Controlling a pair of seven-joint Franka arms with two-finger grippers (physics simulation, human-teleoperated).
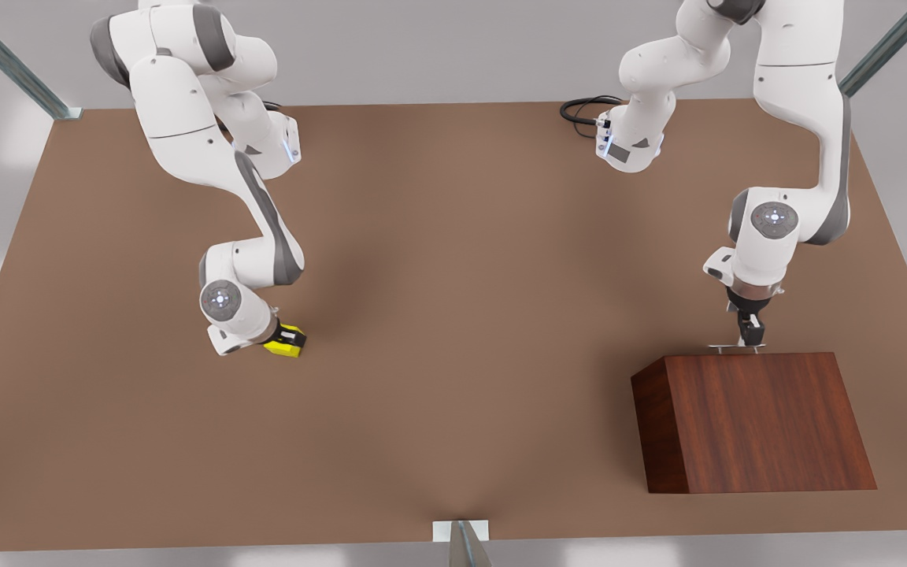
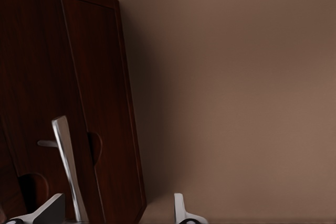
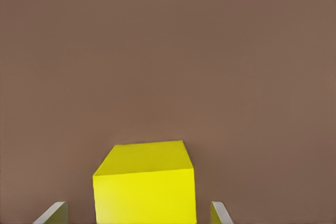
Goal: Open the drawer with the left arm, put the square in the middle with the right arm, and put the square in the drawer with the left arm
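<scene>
We consist of two white jointed arms with grey joint covers. Each wrist bears a round grey cap with a lit centre. A black cable loops at one base. Black grippers terminate both arms.

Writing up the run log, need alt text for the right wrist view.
The square, a bright yellow cube, sits on the bare brown tabletop between the right gripper's open fingers, with a gap on each side, so it is not yet clamped.
</scene>
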